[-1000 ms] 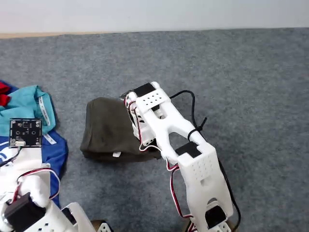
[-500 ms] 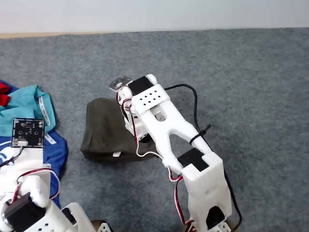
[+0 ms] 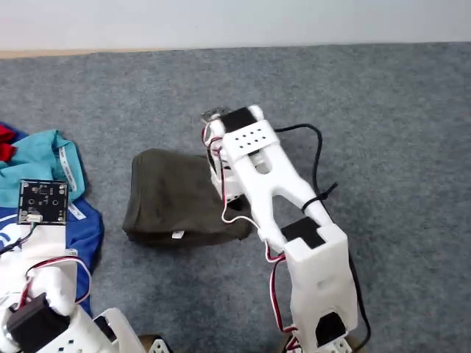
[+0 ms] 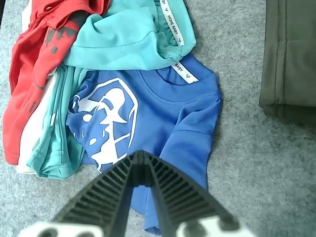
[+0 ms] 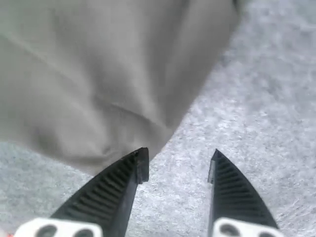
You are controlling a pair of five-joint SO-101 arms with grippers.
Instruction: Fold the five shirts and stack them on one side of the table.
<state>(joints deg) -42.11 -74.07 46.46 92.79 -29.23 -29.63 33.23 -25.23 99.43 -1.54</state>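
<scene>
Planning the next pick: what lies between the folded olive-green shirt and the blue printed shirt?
Bare grey carpet alone separates the olive-green shirt and blue printed shirt in the left wrist view.

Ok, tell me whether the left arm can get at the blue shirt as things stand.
Probably yes. The left gripper hangs right above the blue shirt with nothing in between; only the teal shirt overlaps its collar edge. It is shut, so it would need to open first.

Small print is seen on the white neck tape (image 4: 172,16) of the teal shirt (image 4: 123,44) and on a white tag (image 4: 185,73) at the blue shirt (image 4: 190,116) collar.
</scene>
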